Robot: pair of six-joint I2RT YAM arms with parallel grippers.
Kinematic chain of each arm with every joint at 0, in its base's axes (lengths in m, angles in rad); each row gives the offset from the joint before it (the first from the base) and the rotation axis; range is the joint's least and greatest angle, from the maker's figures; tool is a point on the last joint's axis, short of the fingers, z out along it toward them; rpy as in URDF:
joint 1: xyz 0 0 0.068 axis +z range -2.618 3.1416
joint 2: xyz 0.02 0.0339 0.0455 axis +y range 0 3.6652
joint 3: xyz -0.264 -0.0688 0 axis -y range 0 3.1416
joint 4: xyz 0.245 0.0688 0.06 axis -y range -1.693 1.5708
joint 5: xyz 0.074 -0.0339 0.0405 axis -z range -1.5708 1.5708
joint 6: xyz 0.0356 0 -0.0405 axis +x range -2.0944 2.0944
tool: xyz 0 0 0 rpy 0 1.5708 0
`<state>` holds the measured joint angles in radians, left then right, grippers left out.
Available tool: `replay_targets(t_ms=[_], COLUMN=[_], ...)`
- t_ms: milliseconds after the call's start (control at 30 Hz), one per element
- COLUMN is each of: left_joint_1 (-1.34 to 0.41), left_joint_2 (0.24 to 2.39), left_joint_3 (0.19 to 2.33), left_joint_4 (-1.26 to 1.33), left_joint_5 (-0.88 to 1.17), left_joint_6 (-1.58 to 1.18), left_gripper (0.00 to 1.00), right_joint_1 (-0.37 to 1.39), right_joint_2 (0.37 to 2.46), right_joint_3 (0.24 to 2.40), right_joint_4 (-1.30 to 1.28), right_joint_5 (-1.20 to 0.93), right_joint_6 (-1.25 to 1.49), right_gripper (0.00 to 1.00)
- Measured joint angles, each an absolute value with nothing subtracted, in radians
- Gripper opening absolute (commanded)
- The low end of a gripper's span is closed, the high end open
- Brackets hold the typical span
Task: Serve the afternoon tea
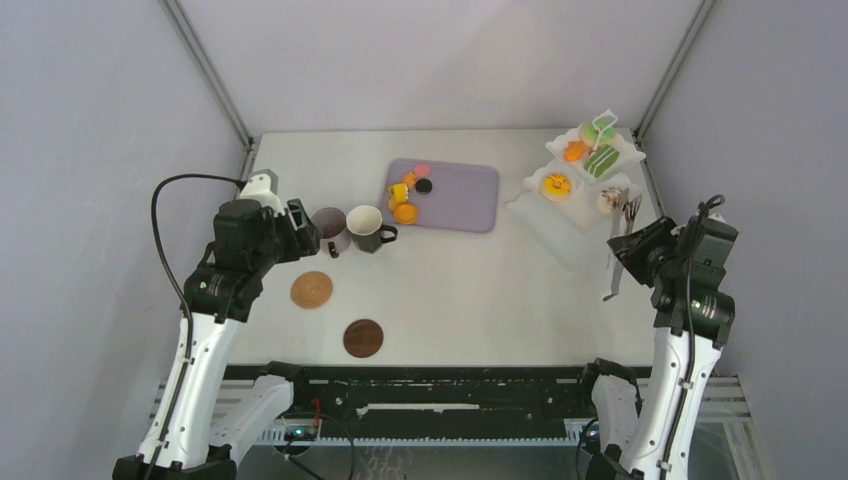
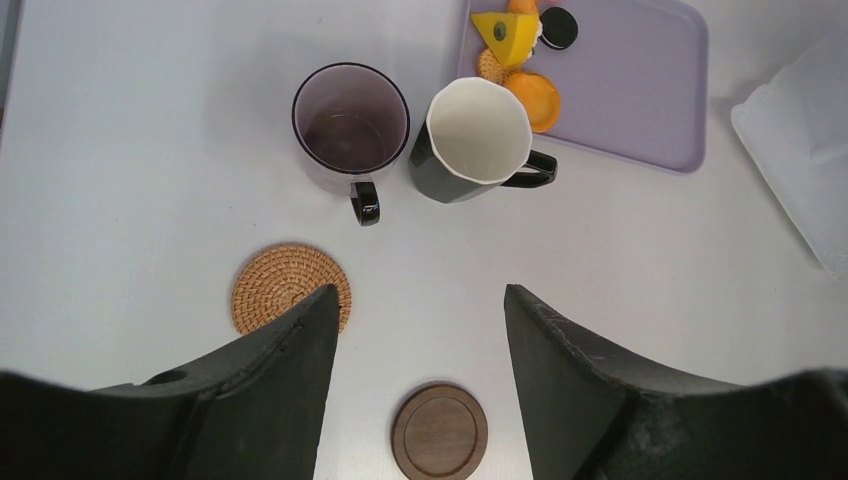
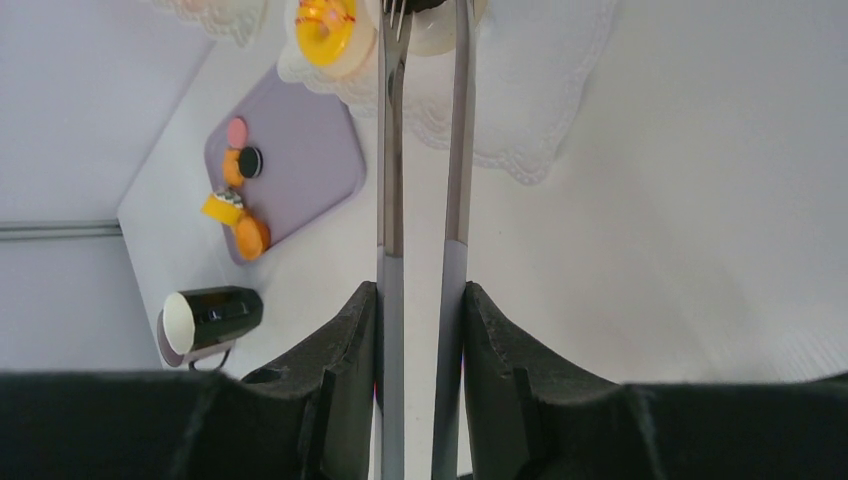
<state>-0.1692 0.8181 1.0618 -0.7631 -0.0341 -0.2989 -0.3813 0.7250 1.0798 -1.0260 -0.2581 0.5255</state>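
The left gripper [image 2: 420,292] hangs spread wide and empty; the right gripper [image 3: 418,290] clamps the tongs [image 3: 458,150], tips over the stand [image 3: 545,90].

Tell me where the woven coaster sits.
In the top view the woven coaster lies left of centre, just below the mauve mug, with the dark coaster to its lower right.

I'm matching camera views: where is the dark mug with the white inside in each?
Top external: dark mug with white inside, left of centre.
Left wrist: the mug, upper centre.
Right wrist: the mug, lower left.
Shared landmark: flat lilac rectangular tray beside it.
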Motion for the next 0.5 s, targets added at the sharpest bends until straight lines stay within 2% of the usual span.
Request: replay_targets(t_ms=[500], left_joint_1=[-0.169], left_joint_2=[0.817], left_joint_3=[1.061], left_joint_4=[-0.765], left_joint_5=[-0.05], left_joint_6=[-0.298], left_gripper=[0.67], right_joint_1=[-0.406], right_joint_2=[0.932], right_joint_3=[1.077], right_joint_4=[-0.798], right_joint_5=[-0.277], right_joint_6=[0.544], right_gripper=[0.0])
